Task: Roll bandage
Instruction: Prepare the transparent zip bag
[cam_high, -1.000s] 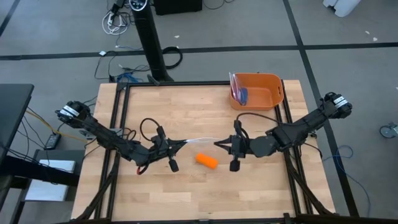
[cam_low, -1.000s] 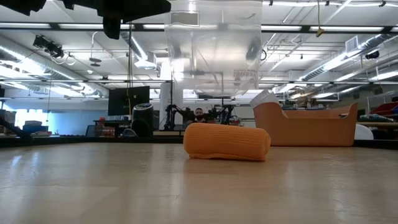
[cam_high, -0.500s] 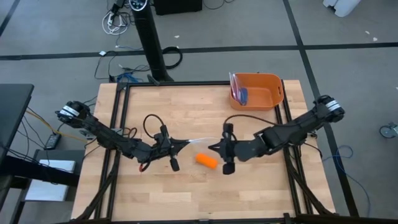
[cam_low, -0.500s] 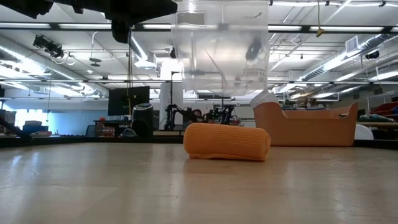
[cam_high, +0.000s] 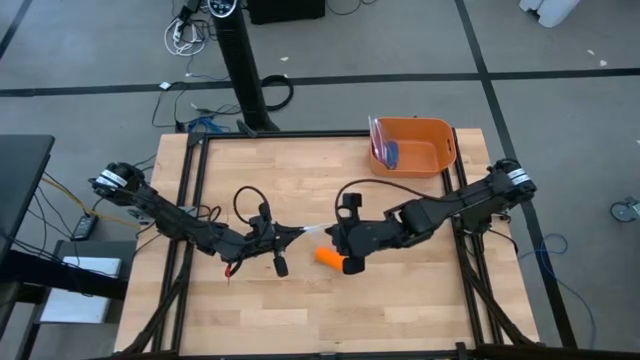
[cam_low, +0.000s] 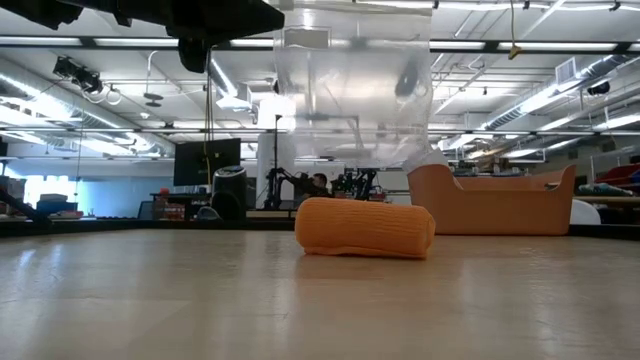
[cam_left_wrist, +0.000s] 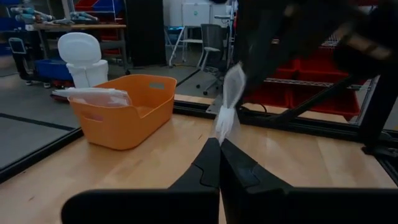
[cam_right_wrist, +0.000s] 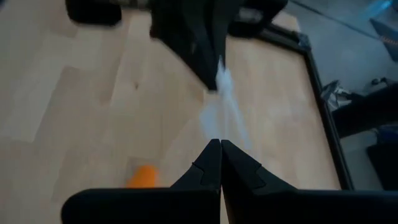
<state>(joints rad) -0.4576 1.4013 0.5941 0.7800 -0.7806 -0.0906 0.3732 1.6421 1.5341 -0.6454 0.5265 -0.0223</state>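
I hold both jaws clamped on the clear bag (cam_low: 350, 80), the rolled bandage (cam_high: 330, 257) below; bagging it comes next.

A wooden bench (cam_high: 300, 190) holds an orange plastic bin (cam_high: 412, 145) at its far right corner. A clear plastic bag (cam_low: 350, 80) hangs stretched above the bench's middle.

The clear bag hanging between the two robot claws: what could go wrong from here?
Both the left gripper and the right gripper pinch the thin clear bag, so pulling apart might tear it or slip it free. The rolled bandage lies loose on the table below the right arm and could get nudged away.
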